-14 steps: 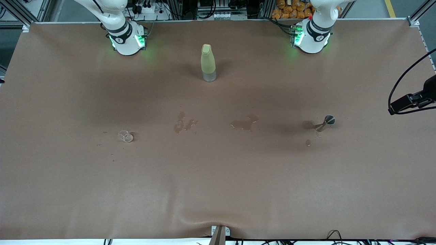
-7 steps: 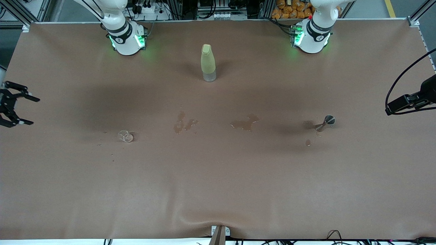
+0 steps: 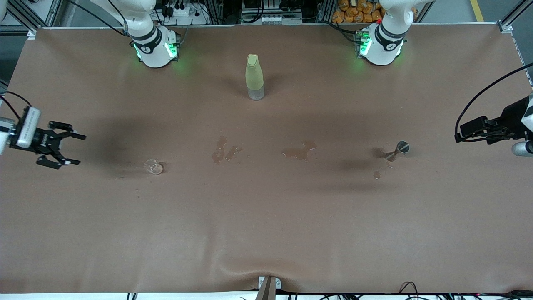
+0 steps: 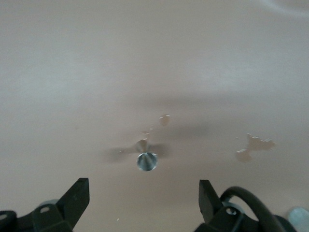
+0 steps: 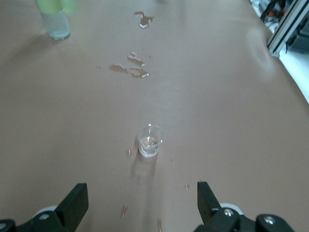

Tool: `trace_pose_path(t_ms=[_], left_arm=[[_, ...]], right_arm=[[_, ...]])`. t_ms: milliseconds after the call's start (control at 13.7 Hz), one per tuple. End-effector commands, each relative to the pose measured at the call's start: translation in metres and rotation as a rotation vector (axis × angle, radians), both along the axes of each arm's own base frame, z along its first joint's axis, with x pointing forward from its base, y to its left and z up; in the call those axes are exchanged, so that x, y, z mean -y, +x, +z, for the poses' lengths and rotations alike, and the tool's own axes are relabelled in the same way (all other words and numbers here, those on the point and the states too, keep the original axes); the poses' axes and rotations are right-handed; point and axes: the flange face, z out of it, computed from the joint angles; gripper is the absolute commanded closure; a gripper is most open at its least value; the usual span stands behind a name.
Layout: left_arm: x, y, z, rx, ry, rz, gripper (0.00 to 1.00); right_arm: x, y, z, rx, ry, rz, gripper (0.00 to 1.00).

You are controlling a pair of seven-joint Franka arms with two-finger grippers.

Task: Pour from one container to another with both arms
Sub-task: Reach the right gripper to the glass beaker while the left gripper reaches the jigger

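The right hand [image 3: 68, 148] hangs over the surface [image 3: 266, 233] at the right arm's end, fingers spread, grasping nothing. The glass [image 3: 154, 166] stands upright on the surface near it, toward the middle; the right wrist view shows the glass [image 5: 149, 140] between the spread fingers [image 5: 72, 203], well apart from them. The left hand [image 3: 470, 127] hangs over the surface at the left arm's end, fingers [image 4: 77, 198] released and empty. A small metal cup [image 3: 400, 148] stands near it on the surface. A bottle [image 3: 254, 77] with a yellow-green sleeve stands upright between the two bases, farther from the front camera. Two puddles [image 3: 225, 151] [image 3: 300, 151] lie mid-surface between glass and metal cup.
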Motion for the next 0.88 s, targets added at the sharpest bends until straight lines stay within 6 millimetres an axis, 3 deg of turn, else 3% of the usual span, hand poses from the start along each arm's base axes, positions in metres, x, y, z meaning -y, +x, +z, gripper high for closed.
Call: trace_pose_path(t_ms=[0,146,365,804], left_arm=[[-0.020,0.000,-0.004,0.032,-0.041,-0.109,0.00],[-0.032,0.001,-0.015,0.046,-0.051,-0.223,0.00],[-0.054,0.005,-0.030,0.088,-0.159,-0.299,0.00],[-0.081,0.005,-0.087,0.208,-0.338,-0.617,0.00]], right_arm=[[-0.007,-0.008,-0.043,0.031,0.101,-0.014,0.00],[-0.012,-0.015,-0.078,0.046,0.166,-0.027,0.00],[-0.019,-0.027,-0.112,0.068,0.223,-0.036,0.00],[-0.031,-0.043,-0.182,0.127,0.319,-0.048,0.00]])
